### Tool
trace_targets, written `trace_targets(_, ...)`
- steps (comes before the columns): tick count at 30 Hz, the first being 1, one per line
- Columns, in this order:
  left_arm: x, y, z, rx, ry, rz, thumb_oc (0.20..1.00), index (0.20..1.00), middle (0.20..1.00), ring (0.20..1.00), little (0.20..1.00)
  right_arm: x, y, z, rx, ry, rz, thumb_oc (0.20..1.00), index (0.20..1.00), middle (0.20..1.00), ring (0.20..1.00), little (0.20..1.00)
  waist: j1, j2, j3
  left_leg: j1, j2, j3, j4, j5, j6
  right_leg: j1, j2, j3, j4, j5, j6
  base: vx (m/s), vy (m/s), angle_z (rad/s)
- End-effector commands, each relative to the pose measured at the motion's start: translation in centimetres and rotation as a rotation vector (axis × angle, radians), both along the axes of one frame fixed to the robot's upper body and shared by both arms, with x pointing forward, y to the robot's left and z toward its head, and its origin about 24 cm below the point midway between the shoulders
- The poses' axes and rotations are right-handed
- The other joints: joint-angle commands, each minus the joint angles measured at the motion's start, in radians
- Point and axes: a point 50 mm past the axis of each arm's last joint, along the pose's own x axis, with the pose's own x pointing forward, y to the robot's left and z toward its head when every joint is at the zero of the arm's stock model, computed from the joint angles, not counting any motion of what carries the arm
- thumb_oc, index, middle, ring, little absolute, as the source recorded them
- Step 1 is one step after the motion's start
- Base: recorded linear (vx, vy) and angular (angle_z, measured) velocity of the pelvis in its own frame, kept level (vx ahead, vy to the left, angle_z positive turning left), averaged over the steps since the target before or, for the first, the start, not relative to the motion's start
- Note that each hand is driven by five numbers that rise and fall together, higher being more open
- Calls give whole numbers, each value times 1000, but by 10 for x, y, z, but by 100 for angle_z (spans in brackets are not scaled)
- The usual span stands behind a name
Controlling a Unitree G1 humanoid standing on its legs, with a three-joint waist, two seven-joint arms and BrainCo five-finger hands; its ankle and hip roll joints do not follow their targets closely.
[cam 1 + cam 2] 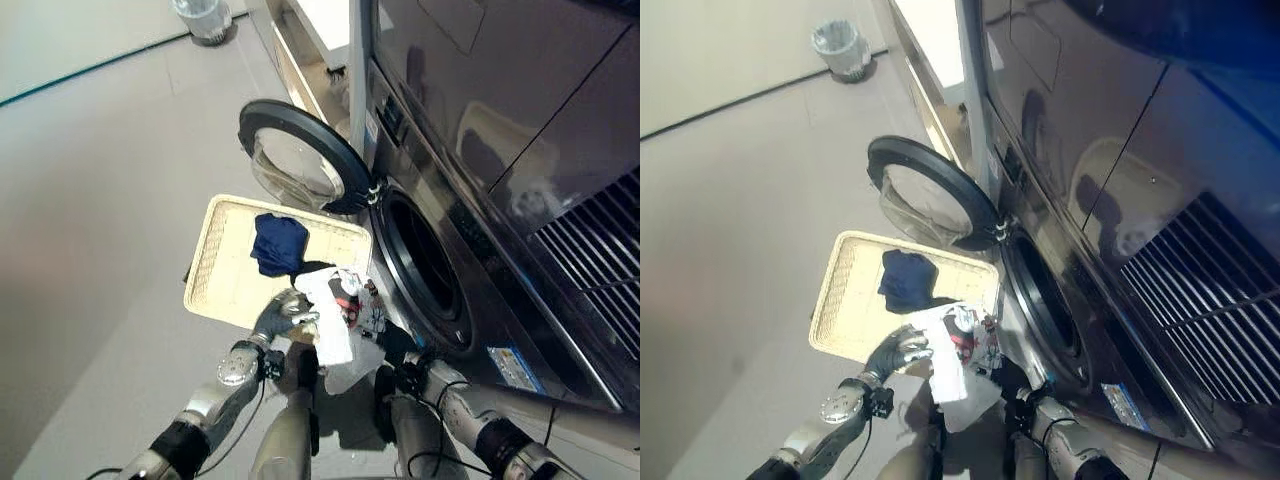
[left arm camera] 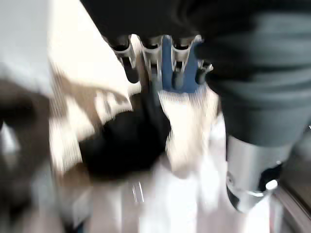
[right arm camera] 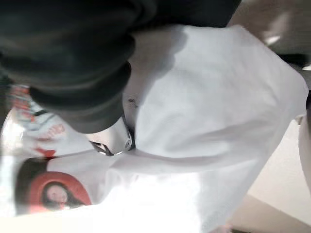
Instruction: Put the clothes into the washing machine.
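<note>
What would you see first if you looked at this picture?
Probably the white T-shirt with a red and black print, held up by the right robot hand between the basket and the washing machine. Behind it the round door stands wide open. A dark blue garment lies in the cream laundry basket on the floor.

You can't read any print here: the sticker (image 1: 513,366) on the washing machine (image 1: 470,200) is too small.

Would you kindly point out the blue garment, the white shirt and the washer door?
blue garment (image 1: 279,243), left eye view, its middle.
white shirt (image 1: 335,330), left eye view, plain cloth.
washer door (image 1: 296,163), left eye view, glass.
</note>
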Motion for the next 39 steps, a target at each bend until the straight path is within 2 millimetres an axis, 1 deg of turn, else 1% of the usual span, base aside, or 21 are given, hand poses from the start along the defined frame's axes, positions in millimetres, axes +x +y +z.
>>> trace_targets(1,11,10,21,30,-151,169,1000,1000,1000,1000,1000,25,4,31,185,-130,-135,200,200,200,200,200,-15,-22,38,21,-84,32,34,-47,12,85,-26,9,-230,159,62,46,40,1)
trace_targets(5,9,10,10,39,-133,199,1000,1000,1000,1000,1000,46,-24,39,294,-139,-354,200,200,200,200,200,-17,16,57,-27,-92,37,38,-35,11,19,-34,13,-212,167,60,60,45,0)
trace_targets(8,6,3,1,11,-107,197,1000,1000,1000,1000,1000,76,-56,74,449,-240,-606,200,200,200,200,200,-16,53,57,-71,-98,48,24,-28,12,-43,-39,18,-221,183,65,75,60,-2)
trace_targets(10,5,0,-1,6,-97,195,1000,1000,1000,1000,1000,84,-67,87,512,-279,-681,200,200,200,200,200,-14,63,57,-82,-101,53,20,-27,13,-59,-39,21,-223,188,67,68,64,-7)
trace_targets(12,1,-5,-7,-1,-75,189,1000,1000,1000,1000,1000,101,-94,122,642,-379,-817,200,200,200,200,200,-7,86,57,-105,-105,63,8,-21,15,-95,-42,20,-229,198,72,58,63,-17)
trace_targets(13,-1,-8,-10,-5,-68,179,1000,1000,1000,1000,1000,110,-114,151,715,-462,-907,200,200,200,200,200,0,100,57,-125,-107,69,2,-18,16,-119,-44,20,-232,203,75,17,30,-11)
trace_targets(14,0,-8,-10,-4,-68,176,1000,1000,1000,1000,1000,111,-117,156,730,-481,-922,200,200,200,200,200,2,103,57,-129,-107,70,1,-17,16,-124,-44,21,-232,204,75,11,16,-9)
trace_targets(15,-4,-9,-13,6,-61,170,1000,1000,1000,1000,1000,113,-138,182,790,-592,-1014,200,200,200,200,200,7,114,57,-147,-108,75,-2,-14,17,-144,-44,22,-234,208,77,11,0,-11)
trace_targets(16,-4,-9,-13,7,-61,168,1000,1000,1000,1000,1000,112,-142,188,803,-621,-1037,200,200,200,200,200,9,117,57,-152,-108,76,-3,-14,17,-149,-44,22,-233,209,77,12,-14,-17)
trace_targets(19,-12,-1,-18,21,-41,173,1000,1000,1000,1000,1000,102,-172,221,919,-821,-1187,200,200,200,200,200,17,124,57,-175,-108,83,-3,-14,19,-174,-46,18,-231,215,83,24,-29,-10)
trace_targets(22,-20,9,-23,35,-25,183,1000,1000,1000,1000,1000,85,-198,236,1046,-987,-1324,200,200,200,200,200,19,121,57,-185,-106,86,-2,-18,22,-186,-45,14,-230,217,87,32,-54,0)
trace_targets(23,-24,20,-26,52,-10,191,1000,1000,1000,1000,1000,67,-218,250,1149,-1166,-1417,200,200,200,200,200,18,117,57,-191,-107,87,0,-23,26,-191,-41,15,-228,217,90,36,-82,1)
trace_targets(24,-25,23,-27,54,-5,194,1000,1000,1000,1000,1000,61,-221,257,1174,-1219,-1447,200,200,200,200,200,18,115,57,-193,-107,86,1,-24,27,-192,-41,14,-228,217,91,54,-144,-2)
trace_targets(25,-27,32,-27,67,14,203,1000,1000,1000,1000,1000,37,-235,277,1274,-1375,-1574,200,200,200,200,200,17,107,57,-198,-108,82,5,-29,29,-197,-41,15,-227,220,95,36,-99,-1)
trace_targets(29,-26,43,-24,79,32,205,1000,1000,1000,1000,1000,8,-252,303,1430,-1508,-1675,200,200,200,200,200,13,100,57,-209,-112,79,15,-37,29,-207,-46,16,-228,228,101,23,-48,2)
trace_targets(30,-26,45,-23,82,37,205,1000,1000,1000,1000,1000,5,-254,310,1478,-1501,-1671,583,583,583,583,583,12,100,57,-212,-113,79,18,-38,28,-210,-49,17,-229,231,102,20,-14,3)
trace_targets(31,-25,45,-22,83,39,203,1000,1000,1000,1000,1000,4,-254,312,1498,-1488,-1667,837,837,837,837,837,12,101,57,-214,-113,79,19,-38,28,-212,-51,17,-230,233,102,0,0,0)
trace_targets(32,-24,45,-21,88,44,199,1000,1000,1000,1000,1000,8,-254,315,1532,-1427,-1646,1000,1000,1000,1000,1000,11,102,57,-219,-115,81,25,-38,27,-218,-55,18,-230,237,104,13,12,-7)
trace_targets(33,-24,44,-20,88,45,197,1000,1000,1000,1000,1000,11,-252,315,1538,-1383,-1630,1000,1000,1000,1000,1000,11,103,57,-222,-116,83,27,-38,27,-220,-57,18,-231,238,104,14,43,-14)
trace_targets(35,-21,41,-18,74,47,198,1000,1000,1000,1000,1000,39,-245,310,1517,-1078,-1543,1000,1000,1000,1000,1000,8,109,57,-230,-121,89,33,-36,26,-230,-65,18,-236,246,106,10,72,-14)
trace_targets(39,-18,34,-14,68,12,200,1000,1000,1000,1000,1000,88,-216,277,1319,-574,-1356,1000,1000,1000,1000,1000,15,110,57,-244,-118,103,26,-28,27,-237,-71,12,-252,255,106,-4,20,-9)
